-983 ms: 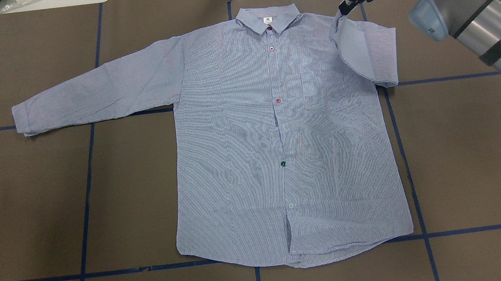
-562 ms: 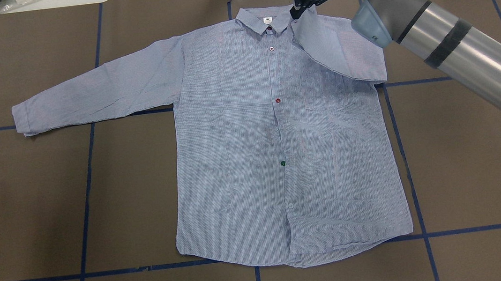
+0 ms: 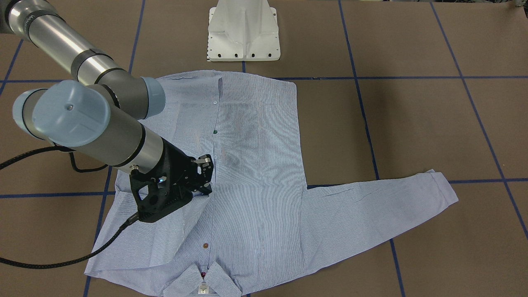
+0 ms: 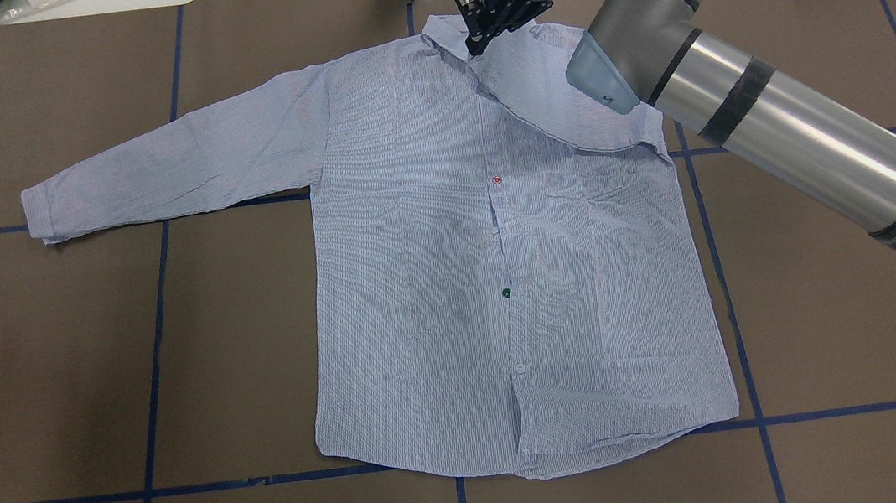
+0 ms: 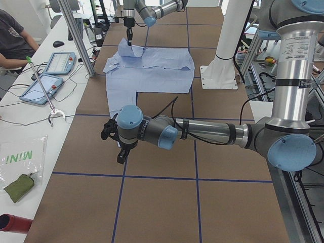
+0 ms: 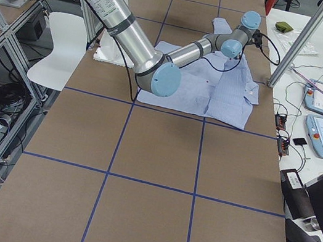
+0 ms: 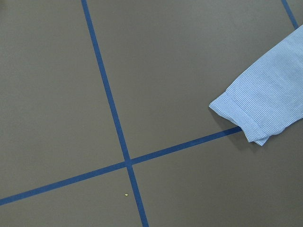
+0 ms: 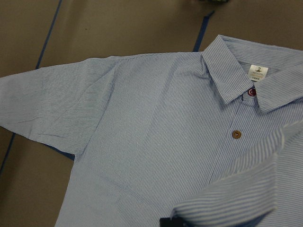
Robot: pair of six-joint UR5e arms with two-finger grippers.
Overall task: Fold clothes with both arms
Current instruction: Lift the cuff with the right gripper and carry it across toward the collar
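Observation:
The pinstriped shirt [image 4: 435, 287] lies flat and face up, collar at the far side of the table. My right gripper [image 4: 475, 32] is shut on the cuff end of the shirt's left sleeve and holds it above the placket, so the sleeve [image 4: 557, 96] drapes folded across the upper chest. From the front, the same gripper [image 3: 206, 187] pinches the cloth over the placket. The other sleeve [image 4: 168, 165] lies stretched out flat; its cuff [image 7: 260, 109] shows in the left wrist view. My left gripper [image 5: 114, 142] hovers over bare table near that cuff; I cannot tell its state.
Blue tape lines [image 4: 148, 361] grid the brown table. The white pedestal base [image 3: 243, 33] stands at the robot's edge. In the left side view a person [image 5: 15, 35] sits at a side bench with tablets [image 5: 61, 63], behind an aluminium post [image 5: 76, 35].
My right gripper has carried the sleeve cuff leftward from beyond the shirt's left shoulder to above the placket. The sleeve now folds over the chest.

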